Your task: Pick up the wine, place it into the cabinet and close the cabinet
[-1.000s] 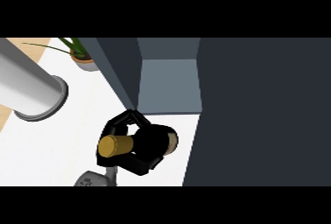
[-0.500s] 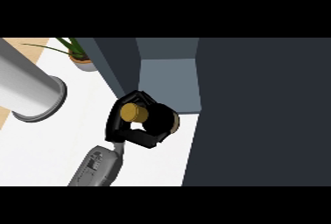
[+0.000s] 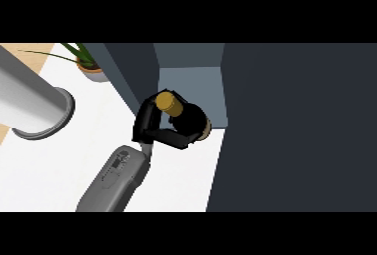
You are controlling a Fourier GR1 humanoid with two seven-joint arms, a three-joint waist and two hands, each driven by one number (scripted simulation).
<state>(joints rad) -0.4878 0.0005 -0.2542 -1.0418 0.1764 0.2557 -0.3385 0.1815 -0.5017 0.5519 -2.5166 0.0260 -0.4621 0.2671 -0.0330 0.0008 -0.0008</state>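
Near the middle of the frame, the left hand (image 3: 158,130) is curled round the wine (image 3: 184,117), a dark bottle with a gold cap that points toward the upper left. Its grey forearm (image 3: 117,179) rises from the lower edge over the white desk (image 3: 52,174). Bottle and hand sit at the mouth of the cabinet (image 3: 188,82), whose grey-blue interior shows just above them. Filling the right side of the frame is the dark cabinet door (image 3: 294,129), standing open. At the upper left, a potted plant (image 3: 87,63) stands on the desk, and a large grey cylinder (image 3: 33,104) lies along the left edge.
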